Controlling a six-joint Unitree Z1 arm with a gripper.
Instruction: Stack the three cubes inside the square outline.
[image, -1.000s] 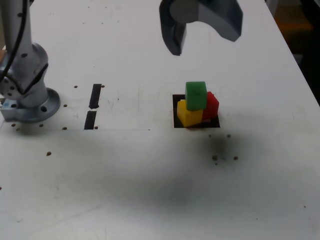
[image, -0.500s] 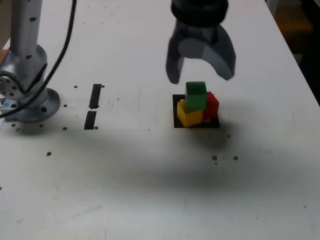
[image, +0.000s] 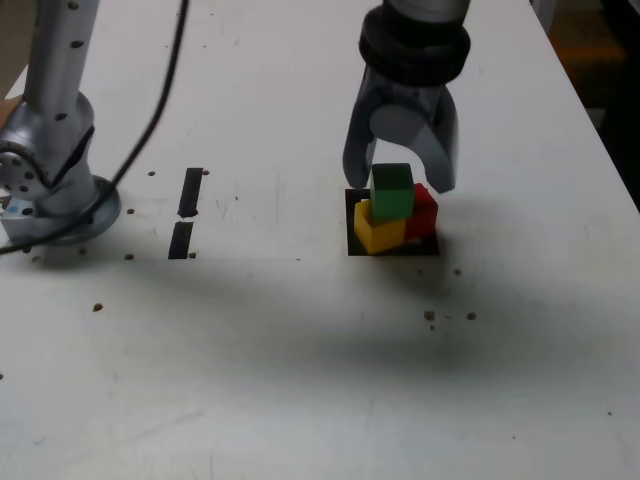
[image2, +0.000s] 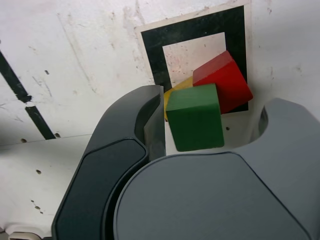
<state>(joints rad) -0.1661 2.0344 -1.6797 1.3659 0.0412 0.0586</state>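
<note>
The gripper (image: 400, 185) hung over the pile with its jaws parted, one on either side of the green cube (image: 392, 192); the wrist view showed a gap on one side of the green cube (image2: 195, 117) and one finger (image2: 150, 120) very near the other side, so no grip could be confirmed and whether that finger touched could not be told. The straddling pose suggested a move on the top cube, either to seize it or to square it. The green cube rested across the yellow cube (image: 378, 226) and the red cube (image: 422, 210), which stood side by side and touching, so the pile was a two-level arrangement rather than a single column; by that reading the stacking was not finished. In the wrist view the red cube (image2: 225, 80) sat turned relative to the square outline (image2: 195, 35), its edges oblique to the tape, while only a sliver of the yellow cube (image2: 176, 89) showed behind the green. As equal-sided blocks the cubes had no long axis; the green one sat roughly level, its faces nearly parallel to the jaws. The square outline (image: 352, 215) lay near the middle of the tabletop (image: 300, 350), towards its far half, with the pile covering most of its white interior. Two short tape strips (image: 186, 210) lay nearly end to end towards the exterior view's left, near the arm's base (image: 55, 200) at that edge.
</note>
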